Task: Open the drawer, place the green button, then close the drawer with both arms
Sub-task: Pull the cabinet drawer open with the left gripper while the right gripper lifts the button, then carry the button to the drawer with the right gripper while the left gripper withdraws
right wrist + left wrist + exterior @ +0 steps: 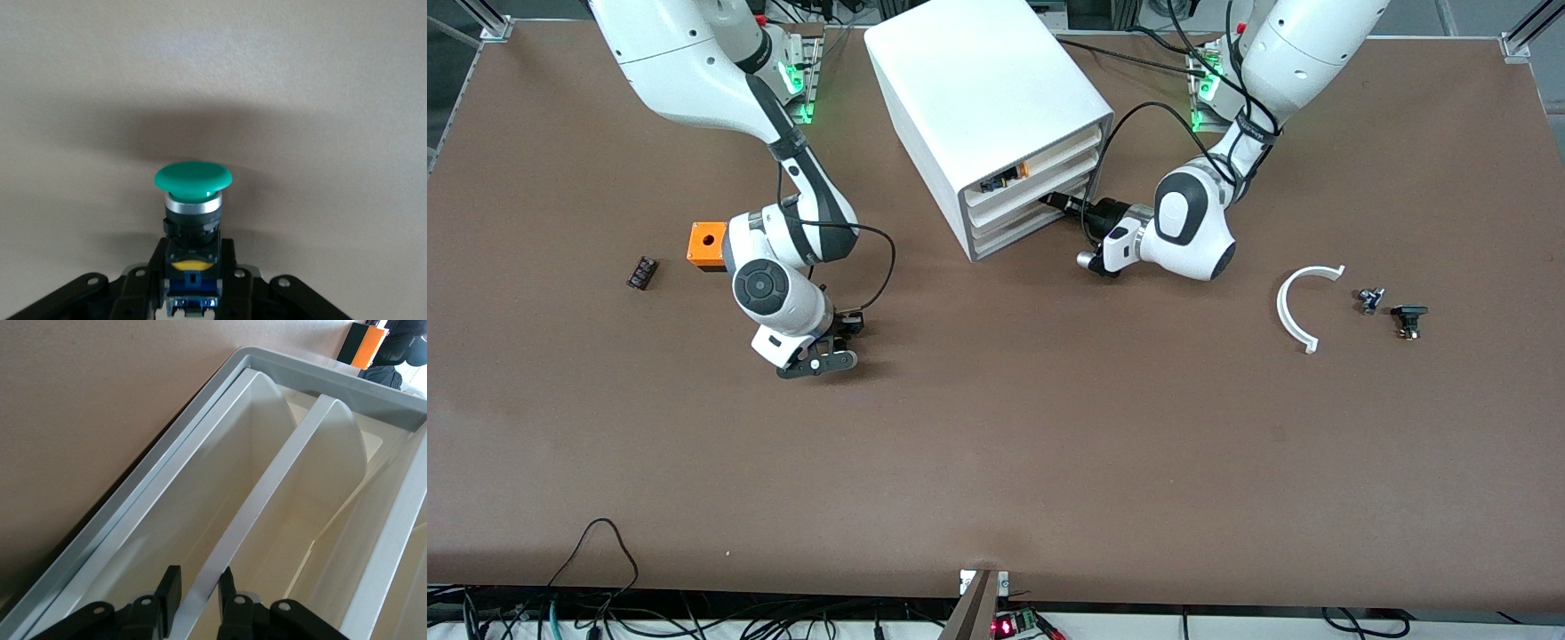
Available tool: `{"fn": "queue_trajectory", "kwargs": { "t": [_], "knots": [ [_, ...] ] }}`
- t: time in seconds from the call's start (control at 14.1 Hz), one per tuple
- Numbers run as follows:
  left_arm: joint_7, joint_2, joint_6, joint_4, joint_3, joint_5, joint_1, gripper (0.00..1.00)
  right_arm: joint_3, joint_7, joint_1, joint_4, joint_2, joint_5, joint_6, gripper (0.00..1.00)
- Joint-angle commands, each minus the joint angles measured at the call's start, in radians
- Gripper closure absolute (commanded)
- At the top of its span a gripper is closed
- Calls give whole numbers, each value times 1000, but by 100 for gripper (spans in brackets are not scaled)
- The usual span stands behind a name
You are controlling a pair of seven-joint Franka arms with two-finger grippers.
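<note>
**Button in hand, drawer barely started**

Right gripper (824, 348) is clamped on the button (193, 200): green cap sticking out past the fingers, blue-black body pinched btwn them, yellow mark showing. It sits low over bare table (996, 462), toward the right arm's end, just beside the orange cube (706, 245) but apart from it. So pickup looks done.

Left gripper (1060, 201) is at the cabinet (978, 89) front, fingers (170, 587) straddling a white drawer lip (267, 500) w/ the jaws just closed on it. Front view puts it nearer a middle tier than the lowest drawer (1009, 238); can't tell for sure which tier. Drawer fronts all look roughly flush, so nothing is pulled out yet.

Left to do, by my read: pull drawer open, carry button across & drop it in, push shut.

Unused bits at the left arm's end: white curved piece (1294, 307), small dark parts (1392, 307). Another black part (641, 272) sits at the right arm's end.
</note>
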Motion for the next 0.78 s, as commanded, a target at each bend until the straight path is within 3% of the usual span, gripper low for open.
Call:
{"fn": "queue_trajectory", "kwargs": {
  "t": [0.0, 0.5, 0.57, 0.64, 0.71],
  "knots": [
    [-14, 3, 31, -12, 4, -17, -6, 100, 6, 1, -5, 8, -41, -3, 0, 90],
    [-12, -36, 22, 115, 194, 119, 65, 100, 0, -18, -28, 262, -84, -4, -267, 90],
    [-10, -37, 22, 118, 202, 124, 68, 83, 1, -23, -28, 298, -84, -3, -290, 90],
    [-10, -45, 21, 118, 205, 124, 75, 1, 6, -49, -28, 330, -84, 0, -316, 90],
    [-6, -57, 21, 118, 205, 124, 89, 0, 21, -104, -28, 361, -84, 2, -339, 90]
  ]
}}
